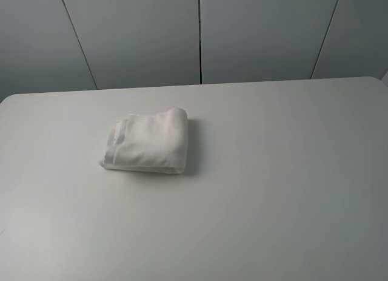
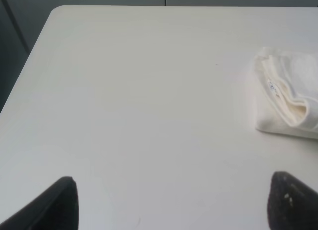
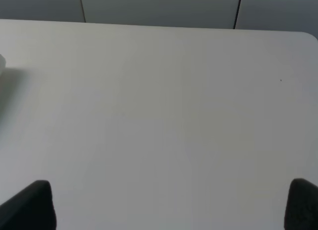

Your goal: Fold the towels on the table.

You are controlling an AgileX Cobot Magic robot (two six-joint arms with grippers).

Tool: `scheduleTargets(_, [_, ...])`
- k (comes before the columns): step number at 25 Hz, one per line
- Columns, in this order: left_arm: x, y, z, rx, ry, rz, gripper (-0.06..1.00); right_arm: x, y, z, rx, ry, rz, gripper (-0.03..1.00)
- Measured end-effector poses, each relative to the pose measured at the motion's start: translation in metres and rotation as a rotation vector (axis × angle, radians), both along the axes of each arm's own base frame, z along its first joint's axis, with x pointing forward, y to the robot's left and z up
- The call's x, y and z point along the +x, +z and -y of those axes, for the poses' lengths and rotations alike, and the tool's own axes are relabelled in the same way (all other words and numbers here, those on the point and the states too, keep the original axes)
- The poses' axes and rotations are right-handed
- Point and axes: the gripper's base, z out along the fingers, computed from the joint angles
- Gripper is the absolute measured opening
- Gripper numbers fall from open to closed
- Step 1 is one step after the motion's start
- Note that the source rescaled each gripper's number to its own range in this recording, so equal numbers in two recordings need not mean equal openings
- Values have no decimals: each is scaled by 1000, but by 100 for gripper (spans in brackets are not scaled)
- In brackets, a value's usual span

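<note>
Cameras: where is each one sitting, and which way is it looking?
Exterior high: mounted up high, looking down at the table and folded towel; no robot parts show.
Left wrist: rides the left arm, facing across the table; left end effector open, towel beyond.
Right wrist: rides the right arm; right end effector open.
Exterior and left wrist share the towel.

Soft, even light; faint shadows, sharp focus.

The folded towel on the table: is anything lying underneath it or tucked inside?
The towel rests directly on the bare table. At its open end only its own stacked layers and a small label show. Deeper inside the folds and beneath it stays covered.
</note>
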Motion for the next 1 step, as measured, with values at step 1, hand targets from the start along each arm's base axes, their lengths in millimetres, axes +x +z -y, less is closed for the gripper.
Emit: scheduleTargets(1, [0,0,0,0,0,0,100,0,0,0,0,0,0,100])
